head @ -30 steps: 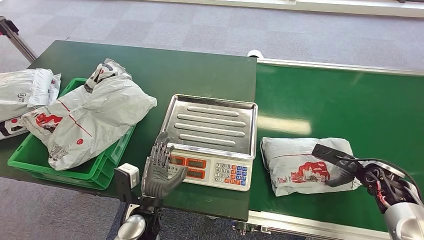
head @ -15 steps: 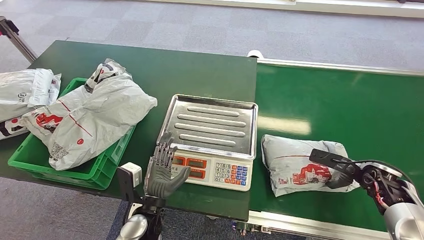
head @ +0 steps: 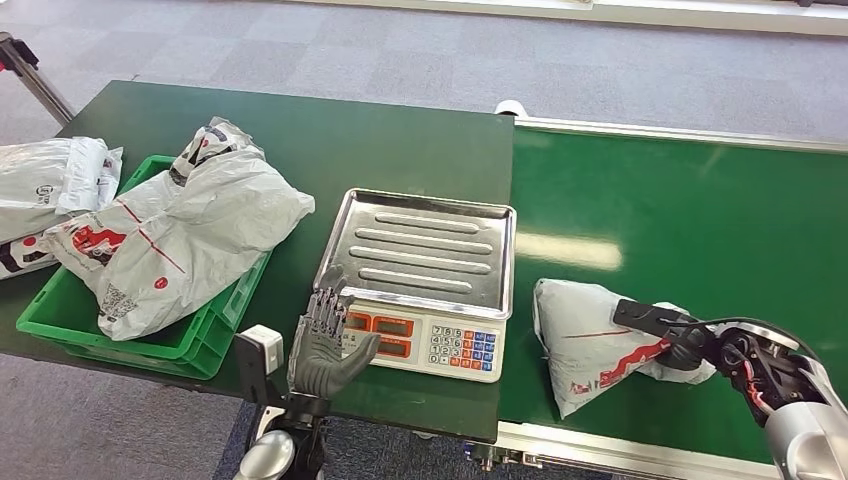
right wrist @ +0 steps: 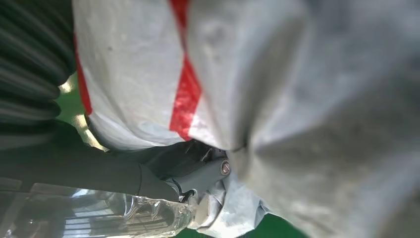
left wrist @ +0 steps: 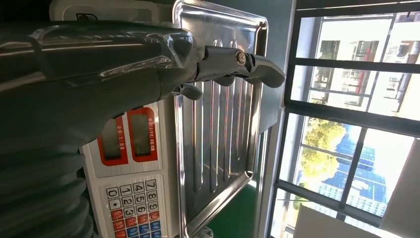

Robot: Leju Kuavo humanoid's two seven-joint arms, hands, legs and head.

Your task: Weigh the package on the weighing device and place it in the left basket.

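Since a second ago, my right hand (head: 690, 345) had gripped the grey plastic mailer package (head: 590, 345) and tipped its near side up off the green belt (head: 680, 215). Left of it stood the steel-pan scale (head: 425, 250), my open left hand (head: 322, 345) beside its keypad. Beyond, the green plastic basket (head: 60, 310) held grey mailers (head: 170, 235).

Green bench (head: 400, 140) carries a green basket (head: 60, 315) at its left and the scale (head: 425, 280) at centre; the conveyor belt (head: 700, 220) alongside bears a grey package (head: 590, 345).
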